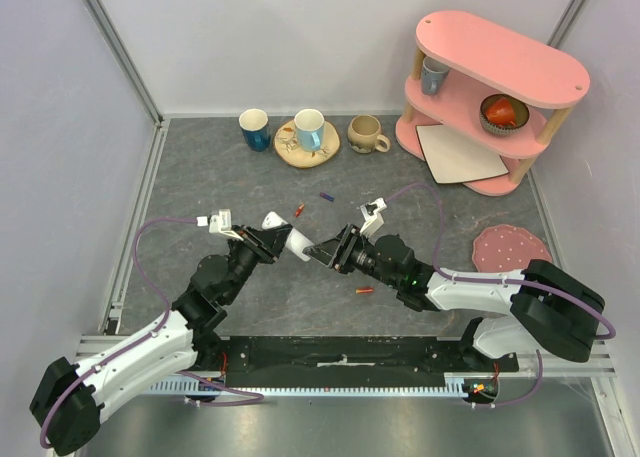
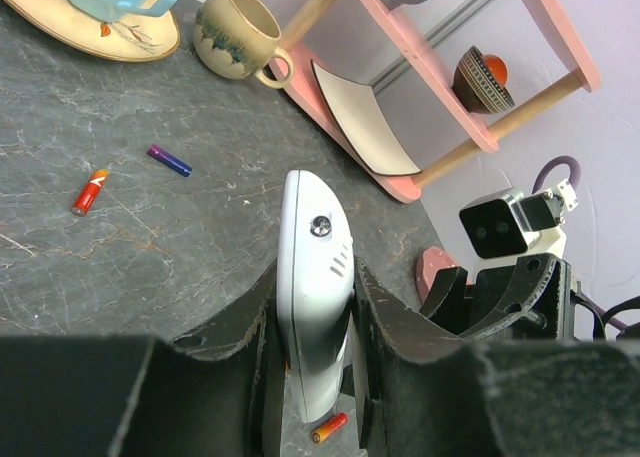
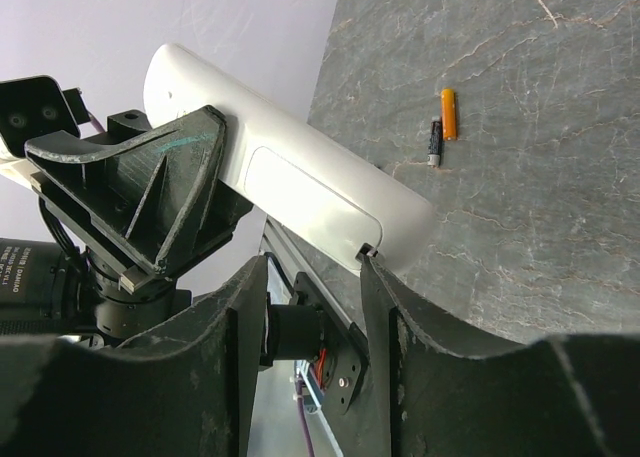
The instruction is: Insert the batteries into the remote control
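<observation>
The remote control is a slim white handset held off the table, back side up, by my left gripper, which is shut on its edges. In the right wrist view the remote control shows its battery cover. My right gripper stands open just below it, one fingertip touching the cover's latch. In the top view the right gripper meets the remote's end. Batteries lie loose on the table: a red-orange one, a blue-purple one and an orange one.
At the back stand a dark blue cup, a light blue mug on a wooden plate and a beige mug. A pink shelf with a bowl and a white card is at the back right. A pink dotted mat lies right.
</observation>
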